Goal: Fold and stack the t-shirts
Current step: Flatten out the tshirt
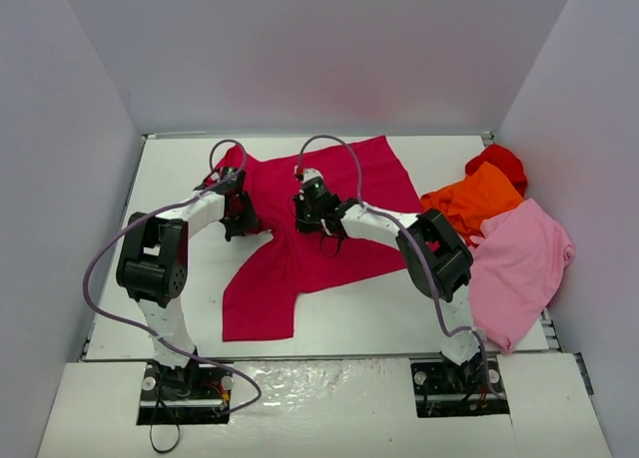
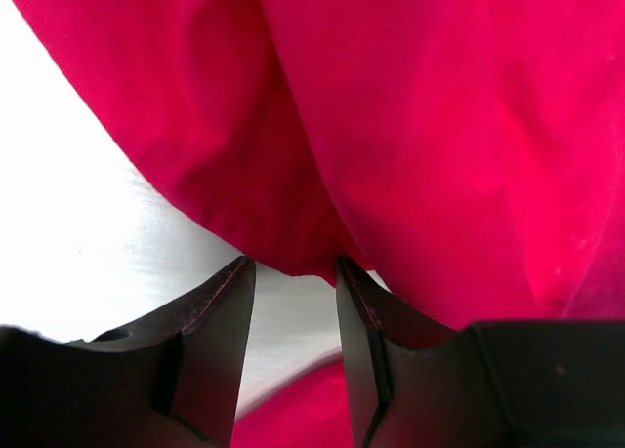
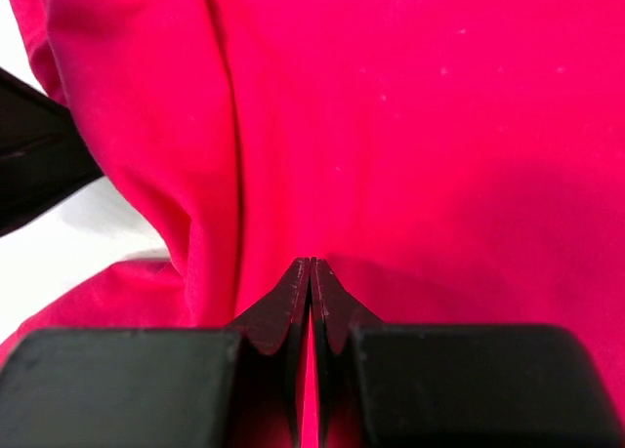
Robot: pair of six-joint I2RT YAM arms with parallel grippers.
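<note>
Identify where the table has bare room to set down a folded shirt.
Bare table runs along the near edge, in front of the crimson shirt; another patch sits at the far side between it and the red shirt. The right is crowded: orange shirt and pink shirt overlap.

3 heaped t-shirts (image 1: 511, 250) right of spread t-shirt (image 1: 300, 263)

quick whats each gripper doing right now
left gripper: open, edge of the crimson t-shirt at its tips, not gripped
right gripper: shut, empty, tips over the crimson t-shirt
</note>
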